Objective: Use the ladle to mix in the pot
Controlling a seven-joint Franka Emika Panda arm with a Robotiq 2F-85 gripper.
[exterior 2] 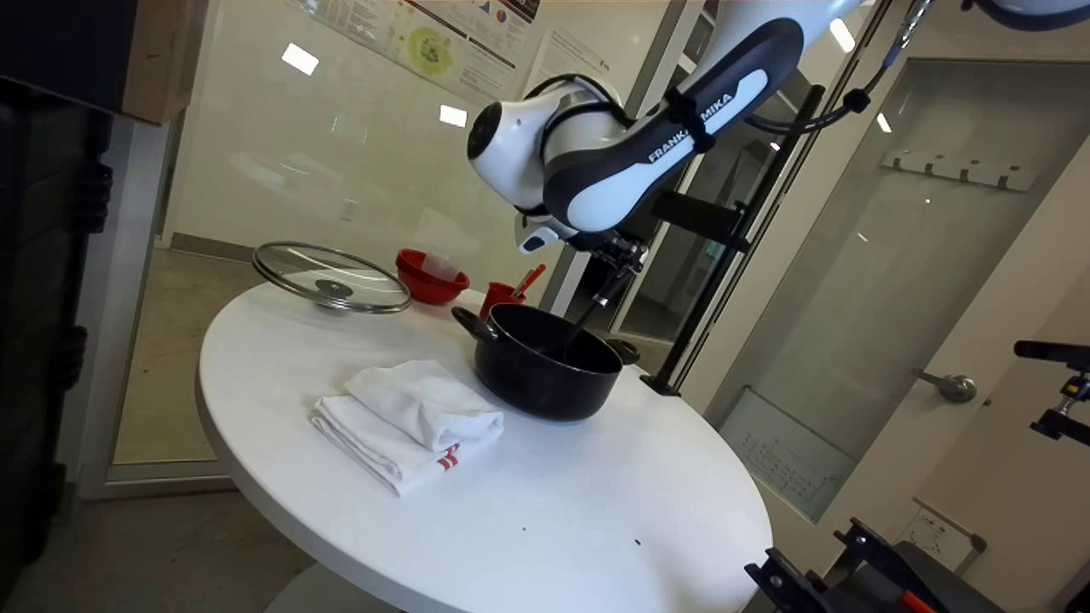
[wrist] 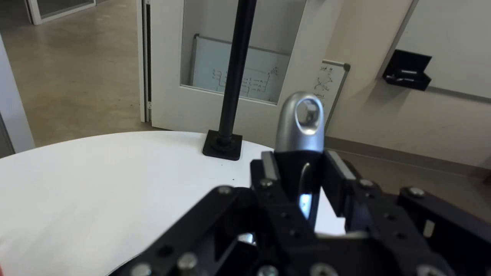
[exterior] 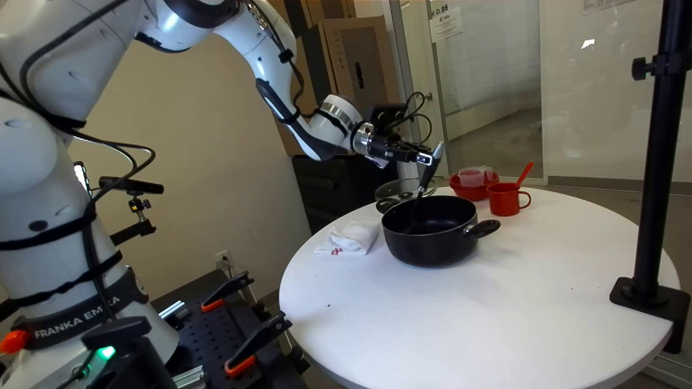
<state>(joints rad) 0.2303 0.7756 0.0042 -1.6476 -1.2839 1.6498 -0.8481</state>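
The black pot stands on the round white table, lid off, its side handles sticking out. Slanting down into it is the ladle, black with a silver tip at the top of its handle. My gripper is shut on the upper handle, above and outside the pot's rim. In the wrist view, the pads of the gripper press either side of the ladle's handle just below the silver end. The scoop end is down inside the pot, dark against dark and hard to make out.
A glass lid lies behind the pot, and a folded white towel beside it. A red bowl and a red mug with a red utensil stand close to the pot. A black post is clamped at the table's edge.
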